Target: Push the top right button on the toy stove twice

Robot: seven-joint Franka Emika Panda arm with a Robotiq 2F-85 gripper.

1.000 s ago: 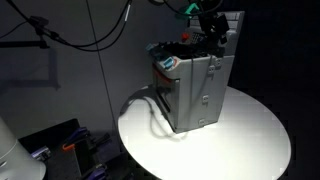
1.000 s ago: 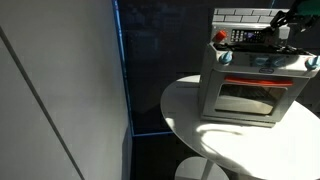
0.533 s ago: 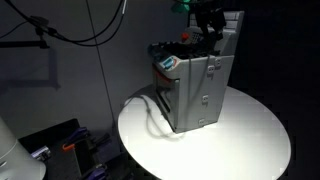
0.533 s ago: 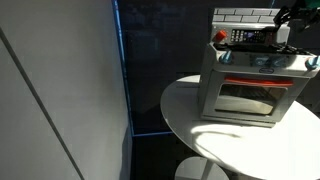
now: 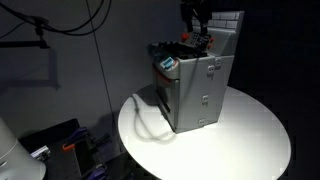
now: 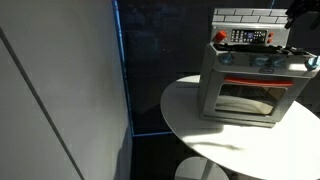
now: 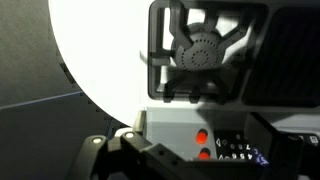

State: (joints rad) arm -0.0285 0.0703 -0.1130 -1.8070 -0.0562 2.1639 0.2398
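We find the grey boxy plastic toy stove (image 5: 198,88) standing on the round white table (image 5: 250,140). In an exterior view its front door with handle (image 6: 248,98) faces the camera. The dark robot gripper (image 5: 196,16) hangs above the stove, close to the tiled grey back wall (image 6: 245,15). The wrist view looks down on the black cooktop (image 7: 205,50) and on two red buttons (image 7: 201,136) below it. We cannot tell whether the gripper's fingers are apart or together.
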